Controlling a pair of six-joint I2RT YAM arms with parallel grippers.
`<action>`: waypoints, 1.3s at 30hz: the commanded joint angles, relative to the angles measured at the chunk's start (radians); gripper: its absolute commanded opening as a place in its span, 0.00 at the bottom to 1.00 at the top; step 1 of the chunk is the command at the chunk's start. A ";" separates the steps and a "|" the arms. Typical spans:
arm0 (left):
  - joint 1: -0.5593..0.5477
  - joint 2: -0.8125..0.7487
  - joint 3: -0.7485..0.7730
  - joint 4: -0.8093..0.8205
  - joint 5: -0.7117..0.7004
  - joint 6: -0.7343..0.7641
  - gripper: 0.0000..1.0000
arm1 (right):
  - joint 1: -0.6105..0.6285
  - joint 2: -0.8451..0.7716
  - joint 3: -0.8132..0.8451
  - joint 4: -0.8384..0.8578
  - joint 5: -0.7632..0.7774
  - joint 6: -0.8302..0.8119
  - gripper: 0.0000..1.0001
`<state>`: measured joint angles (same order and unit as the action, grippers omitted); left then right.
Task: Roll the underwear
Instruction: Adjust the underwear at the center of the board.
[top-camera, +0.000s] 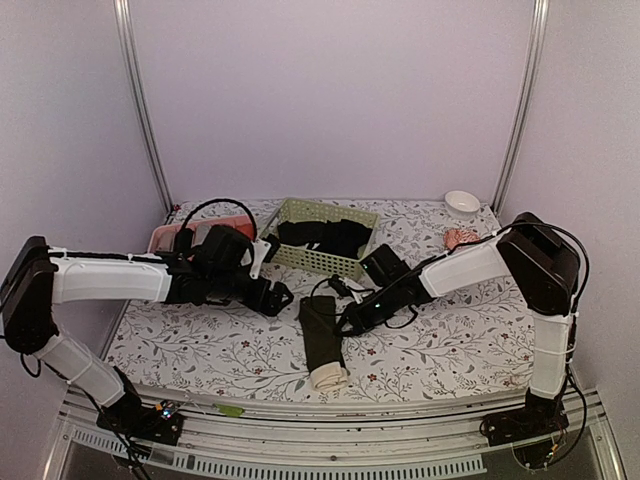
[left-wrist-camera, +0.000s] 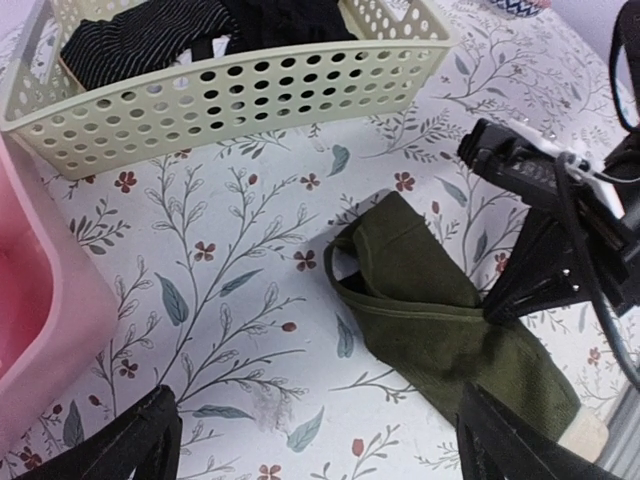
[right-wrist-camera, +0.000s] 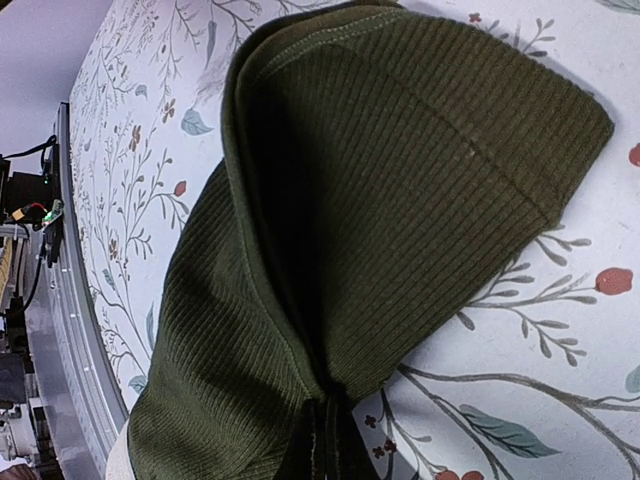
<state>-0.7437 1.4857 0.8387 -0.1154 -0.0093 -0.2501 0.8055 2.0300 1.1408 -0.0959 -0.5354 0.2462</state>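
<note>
1. Lavender walls close in a table under a floral tablecloth. A perforated basket of black garments stands at the far side, with a pink bin to its left.
2. The underwear lies mid-table as a long narrow strip folded lengthwise. Its cream waistband is at the near end and the dark ribbed body runs away toward the basket.
3. The right gripper is at the strip's right edge. In its wrist view the fingers are pressed together with a fold of the ribbed cloth pinched between them.
4. The left gripper hovers just left of the strip's far end, its fingers spread wide and holding nothing.
5. Handling, as a judgement: the cloth looks light, limp and stretchy. It will sag and unfold if lifted by one layer, and it won't slip much on the tablecloth.
6. The best hold is probably at one short end, pinching through all layers. Rolling along the length should then go with the other gripper pinning the strip flat.
</note>
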 joint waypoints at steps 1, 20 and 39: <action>0.004 0.023 -0.010 0.074 0.130 0.020 0.94 | -0.001 0.032 -0.043 0.003 0.040 0.003 0.00; 0.017 0.331 -0.004 0.453 0.461 -0.147 0.23 | -0.037 0.025 -0.121 0.129 0.003 0.071 0.00; 0.058 0.075 -0.185 0.549 0.368 -0.188 0.83 | -0.058 0.038 -0.168 0.193 -0.007 0.128 0.00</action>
<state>-0.6769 1.6966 0.7486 0.3420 0.3904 -0.3874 0.7681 2.0296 1.0161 0.1627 -0.6052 0.3553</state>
